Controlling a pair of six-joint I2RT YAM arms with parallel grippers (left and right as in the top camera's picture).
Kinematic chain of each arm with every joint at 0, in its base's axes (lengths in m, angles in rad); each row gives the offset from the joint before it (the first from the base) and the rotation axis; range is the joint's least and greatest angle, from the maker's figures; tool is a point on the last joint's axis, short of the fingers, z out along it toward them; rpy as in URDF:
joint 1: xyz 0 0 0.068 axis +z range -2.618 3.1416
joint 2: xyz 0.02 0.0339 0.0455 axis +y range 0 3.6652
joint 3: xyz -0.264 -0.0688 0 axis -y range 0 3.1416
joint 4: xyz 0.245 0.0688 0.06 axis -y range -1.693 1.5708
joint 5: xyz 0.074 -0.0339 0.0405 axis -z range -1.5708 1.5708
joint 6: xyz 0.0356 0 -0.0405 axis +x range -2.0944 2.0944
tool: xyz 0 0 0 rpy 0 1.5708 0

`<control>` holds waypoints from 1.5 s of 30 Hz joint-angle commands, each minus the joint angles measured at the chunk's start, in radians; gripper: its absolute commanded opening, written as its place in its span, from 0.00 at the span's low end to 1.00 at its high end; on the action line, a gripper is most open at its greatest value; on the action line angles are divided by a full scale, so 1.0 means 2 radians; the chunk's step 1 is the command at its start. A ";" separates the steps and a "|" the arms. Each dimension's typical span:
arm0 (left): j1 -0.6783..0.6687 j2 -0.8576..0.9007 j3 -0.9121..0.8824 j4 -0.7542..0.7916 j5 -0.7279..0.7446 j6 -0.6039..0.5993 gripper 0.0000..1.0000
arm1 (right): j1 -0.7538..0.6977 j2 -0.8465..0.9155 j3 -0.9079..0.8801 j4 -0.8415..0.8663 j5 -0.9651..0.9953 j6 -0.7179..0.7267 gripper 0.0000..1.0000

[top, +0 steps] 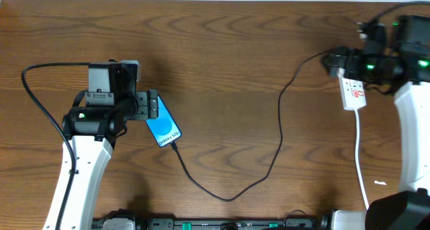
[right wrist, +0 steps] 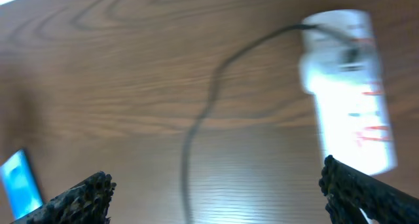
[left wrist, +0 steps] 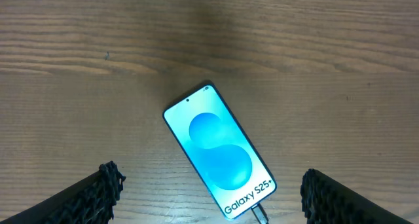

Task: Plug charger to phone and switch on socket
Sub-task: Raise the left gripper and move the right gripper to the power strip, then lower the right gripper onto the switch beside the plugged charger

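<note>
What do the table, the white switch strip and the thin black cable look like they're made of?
Table: wood or wood-look laminate; brown grain lines, soft sheen.
Power strip: probably hard plastic; smooth, white, moulded, with red markings.
Cable: likely a rubbery or plastic sheath; matte black, lying in loose curves.

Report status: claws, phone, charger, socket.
Both open, empty: left claw over phone, right claw by socket. Port end: charger looks plugged. Nothing in the way.

Right wrist view's all smeared: socket (right wrist: 347, 86) markings unreadable, phone (right wrist: 19, 185) clipped by the edge. Overhead, the left gripper (top: 152, 105) covers the phone's top end.
</note>
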 commanded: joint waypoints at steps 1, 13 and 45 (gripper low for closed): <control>-0.002 -0.003 0.000 0.000 -0.007 0.007 0.89 | -0.045 0.005 0.012 -0.002 -0.005 -0.083 0.99; -0.002 -0.003 0.000 0.000 -0.006 0.007 0.90 | -0.086 0.090 0.011 0.027 -0.001 -0.153 0.99; -0.002 -0.003 0.000 0.000 -0.007 0.007 0.89 | -0.085 0.226 0.011 0.130 -0.002 -0.170 0.99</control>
